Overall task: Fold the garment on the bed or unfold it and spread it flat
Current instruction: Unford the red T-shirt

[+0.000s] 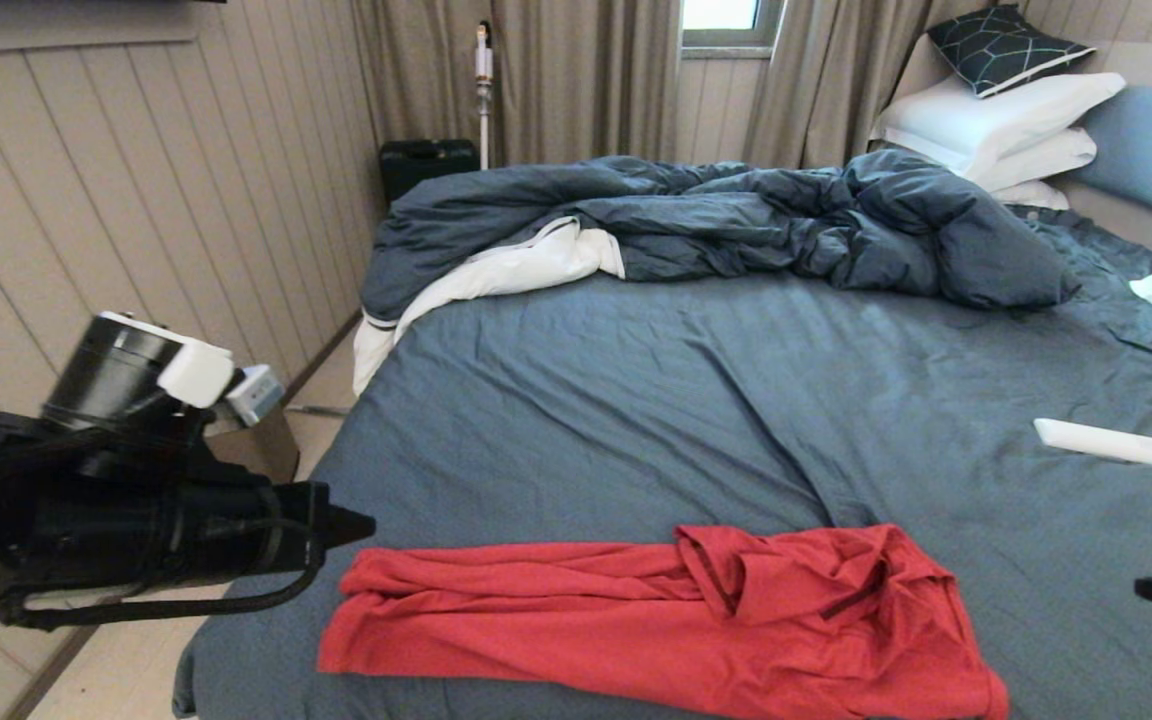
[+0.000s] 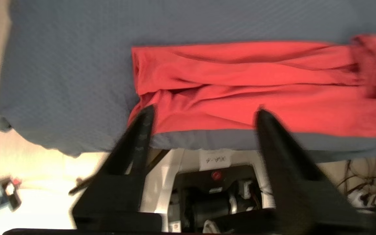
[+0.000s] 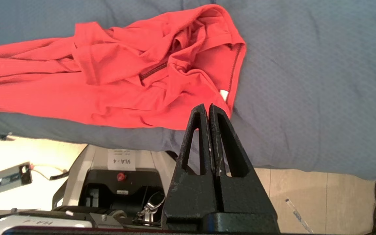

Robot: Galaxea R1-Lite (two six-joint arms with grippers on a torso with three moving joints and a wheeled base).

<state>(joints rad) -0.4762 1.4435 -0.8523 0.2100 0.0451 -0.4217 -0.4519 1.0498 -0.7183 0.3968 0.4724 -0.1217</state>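
Crumpled red cotton T-shirt [image 1: 656,620] bunched along near edge of slate-blue bed [image 1: 696,400], left gripper [image 2: 204,112] spread wide beside it, empty, right gripper [image 3: 206,109] pressed together, empty.

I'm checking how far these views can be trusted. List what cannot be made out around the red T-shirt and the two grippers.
- Red T-shirt: its print is hidden by its own folds in every view; the head view's bottom edge cuts off its near hem.
- Right gripper: only a dark tip shows at the head view's right edge; the wrist view shows it shut and empty.
- Left gripper: blurred in the wrist view, open above the shirt; contact cannot be judged.
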